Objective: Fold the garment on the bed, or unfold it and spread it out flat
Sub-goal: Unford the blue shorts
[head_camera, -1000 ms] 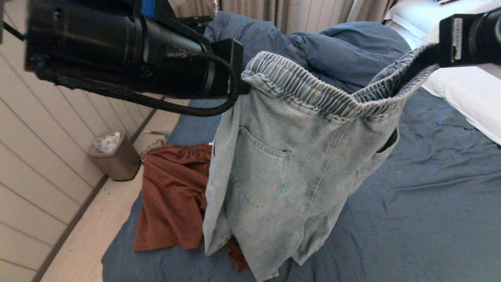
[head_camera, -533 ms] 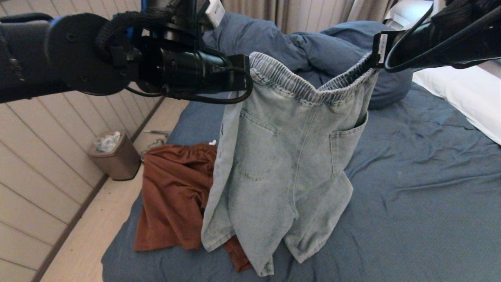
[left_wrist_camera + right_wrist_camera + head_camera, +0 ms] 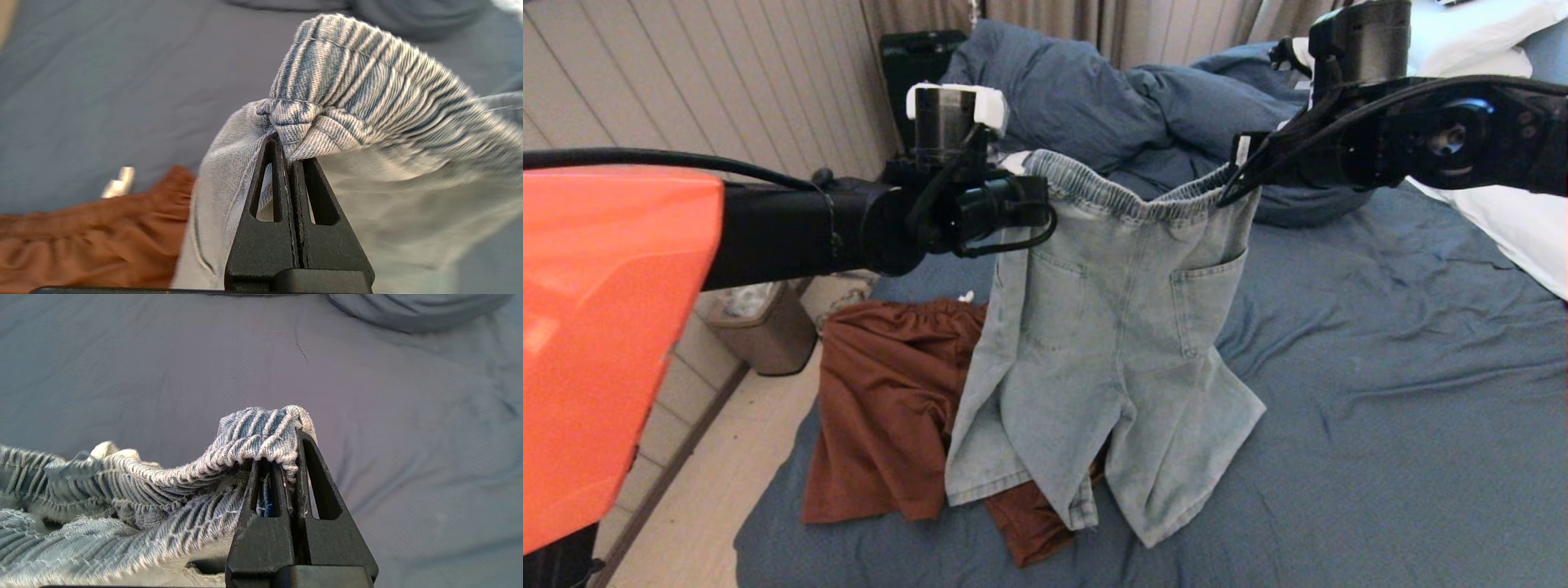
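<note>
Nearest you, the orange cover (image 3: 605, 343) of your left arm fills the left edge of the head view. Below and just beyond it, a rust-brown garment (image 3: 882, 408) lies crumpled near the bed's left edge. The legs of the denim shorts (image 3: 1111, 351) drape over its right part, and their hems rest on the blue sheet of the bed (image 3: 1405, 392).

The shorts hang upright between your two arms, back pockets facing you, with the elastic waistband at the top. Your left gripper (image 3: 1039, 204) is clamped on the waistband's left corner; in the left wrist view its fingers (image 3: 304, 183) are pressed together with bunched elastic pinched at their tips. Your right gripper (image 3: 1232, 184) has hold of the waistband's right corner in the same way, and in the right wrist view its fingers (image 3: 314, 477) are closed tight on the gathered band. The waistband sags slightly between the two grips.

Down on the floor to the left stands a small waste bin (image 3: 760, 327). Farther back lies the bunched blue duvet (image 3: 1094, 90), with white pillows (image 3: 1519, 220) at the right and curtains (image 3: 1111, 24) behind.
</note>
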